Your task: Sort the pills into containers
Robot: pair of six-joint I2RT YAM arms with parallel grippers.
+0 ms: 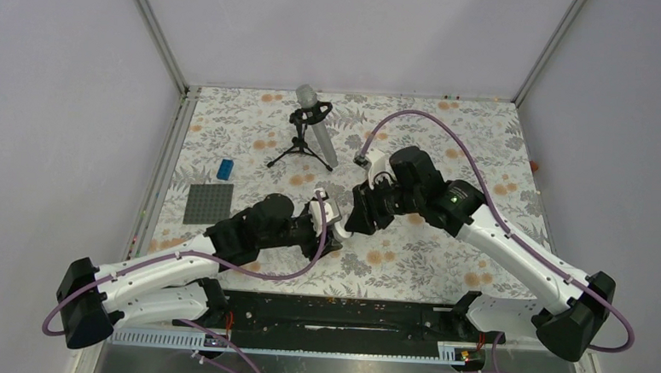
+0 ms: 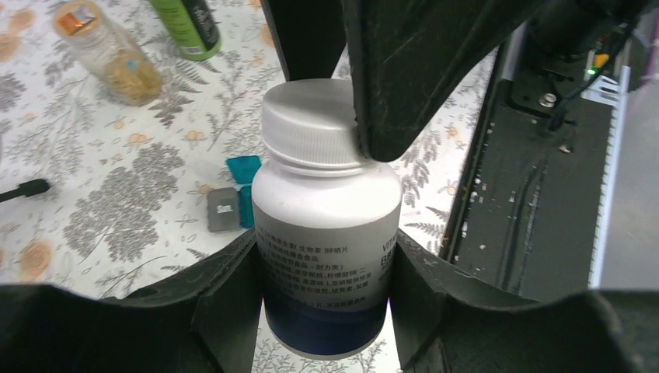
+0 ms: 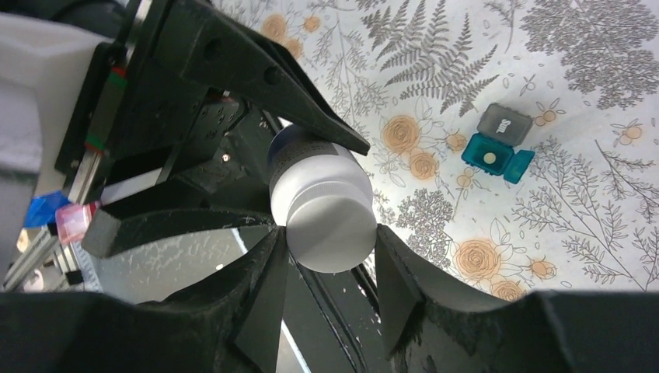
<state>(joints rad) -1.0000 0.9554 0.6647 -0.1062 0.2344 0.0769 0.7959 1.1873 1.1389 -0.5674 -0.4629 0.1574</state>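
Pill bottle (image 2: 326, 233) is held between both arms over the table's near middle. The left gripper (image 2: 326, 268) clasps its body and the right gripper (image 3: 330, 252) pinches its white cap (image 3: 326, 225). Only the left wrist view shows a green bottle (image 2: 190, 27) and a clear jar (image 2: 109, 54). Only the right wrist view shows a pill inside the open teal pillbox (image 3: 497, 155). A floral tablecloth (image 1: 450, 124) covers the table, with pale walls (image 1: 58, 95) around it.

You'll see your left gripper (image 1: 328, 227) and right gripper (image 1: 353, 225) meeting mid-table (image 1: 416, 272), with the microphone stand (image 1: 306, 134), grey plate (image 1: 207, 203) and blue block (image 1: 225, 169) beyond.

The left arm (image 1: 165, 268) and right arm (image 1: 512, 247) are angled inward; the left gripper (image 2: 325, 268) is closed on the bottle (image 2: 326, 210); the right gripper (image 3: 328, 250) on its cap (image 3: 332, 225).
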